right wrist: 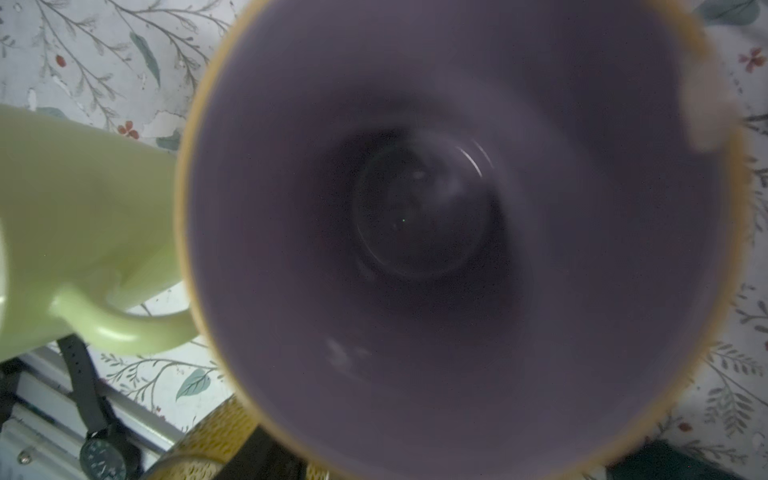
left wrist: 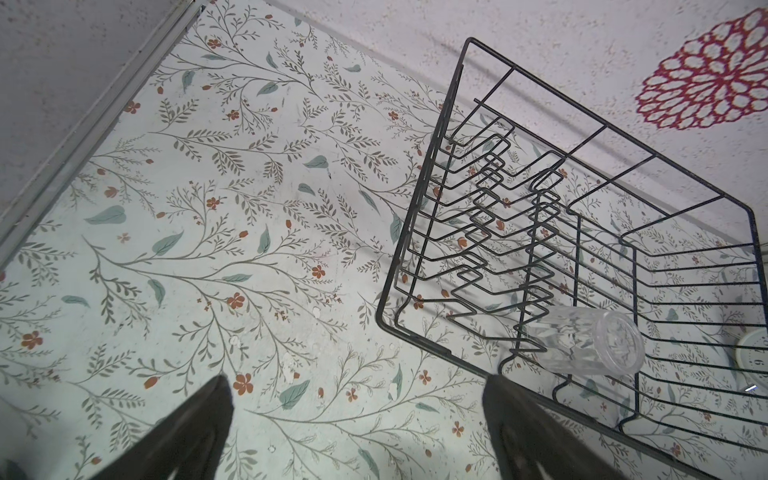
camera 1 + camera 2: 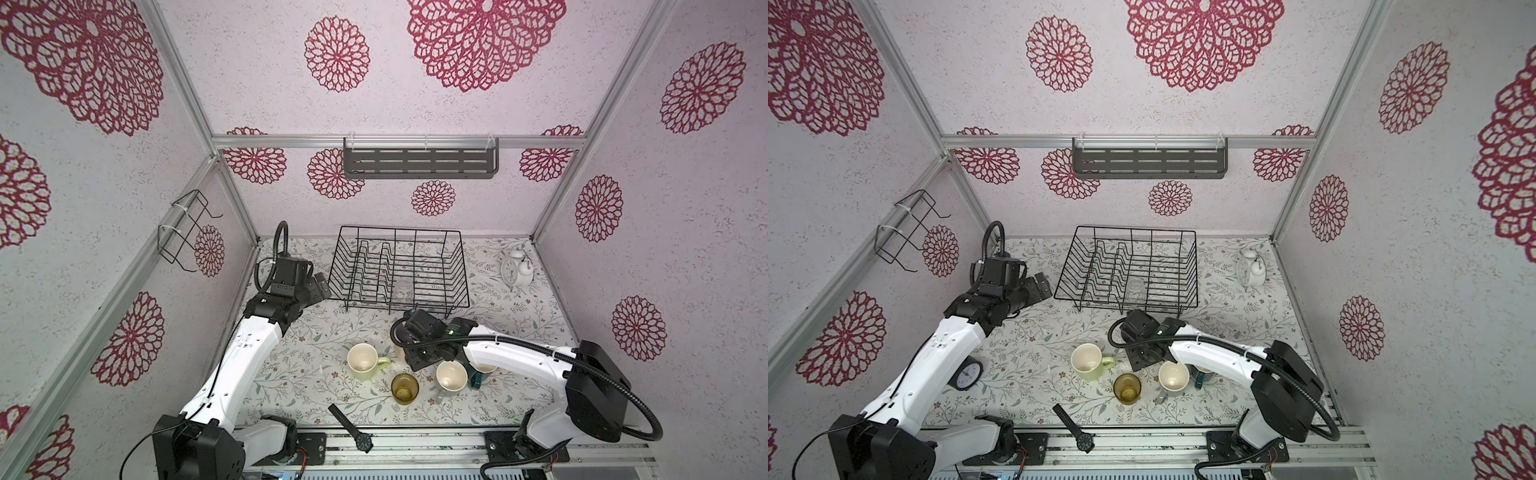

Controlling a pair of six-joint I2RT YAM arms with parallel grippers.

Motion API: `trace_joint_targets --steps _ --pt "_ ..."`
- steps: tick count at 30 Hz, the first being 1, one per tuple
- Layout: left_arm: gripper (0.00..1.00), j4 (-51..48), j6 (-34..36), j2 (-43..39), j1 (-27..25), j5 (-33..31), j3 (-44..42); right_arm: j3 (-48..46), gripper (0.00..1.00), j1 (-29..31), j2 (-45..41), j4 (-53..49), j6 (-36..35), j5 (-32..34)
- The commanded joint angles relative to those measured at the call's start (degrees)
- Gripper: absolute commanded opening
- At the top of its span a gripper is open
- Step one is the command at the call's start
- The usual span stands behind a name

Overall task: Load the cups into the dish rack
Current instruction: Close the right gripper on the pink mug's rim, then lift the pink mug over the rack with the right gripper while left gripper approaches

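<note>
The black wire dish rack (image 3: 401, 227) (image 3: 1133, 227) (image 2: 419, 208) stands at the back middle, with a small clear glass (image 3: 402, 291) (image 3: 1135, 291) (image 2: 590, 345) standing inside. My left gripper (image 3: 322, 289) (image 3: 1042, 286) (image 2: 359, 380) hangs open and empty beside the rack's left end. My right gripper (image 3: 415, 357) points down over the pink cup (image 1: 415, 208), whose lilac inside fills the right wrist view. One dark finger (image 1: 266, 453) shows outside its rim. Around it stand the yellow-green mug (image 3: 363, 361) (image 3: 1087, 362) (image 1: 83, 232), amber tumbler (image 3: 404, 387) (image 3: 1127, 387), grey mug (image 3: 451, 376) and teal mug (image 3: 478, 376).
A white alarm clock (image 3: 515, 270) (image 3: 1250, 270) stands at the back right. A black wristwatch (image 3: 353, 428) (image 3: 1075, 428) (image 1: 102, 449) lies at the front edge. A small black clock (image 3: 966, 374) sits under the left arm. A slotted shelf (image 3: 419, 160) and a wire holder (image 3: 187, 232) hang on the walls.
</note>
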Motion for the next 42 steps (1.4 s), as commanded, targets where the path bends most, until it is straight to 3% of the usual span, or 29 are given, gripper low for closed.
trace_joint_targets --steps 1,12,22,27,34,39,42 --pt "0.98 0.0 0.0 -1.6 0.5 0.4 0.4 1.3 0.52 0.4 1.1 1.3 -0.8 3.2" --pt "0.99 -2.0 -0.1 -3.1 0.5 0.7 -0.5 1.6 0.18 0.4 1.8 0.5 -3.4 5.9" --pt "0.99 -0.4 -0.5 -3.6 0.5 3.1 -0.5 1.2 0.02 0.4 -2.3 2.0 -4.8 7.5" --pt "0.99 1.2 -1.3 -4.4 0.5 7.8 0.1 -0.3 0.00 0.4 -7.9 5.5 -6.6 9.0" --pt "0.99 1.2 -2.5 -5.1 0.5 15.5 3.8 0.7 0.00 -0.5 -15.7 11.2 -10.8 0.9" --pt "0.97 5.1 -2.2 -6.2 0.8 25.8 6.0 1.4 0.00 -4.2 -22.0 14.0 -11.5 -5.6" --pt "0.97 13.2 -2.3 -7.3 0.8 35.9 4.8 2.2 0.00 -8.7 -25.5 15.4 -11.6 -10.2"
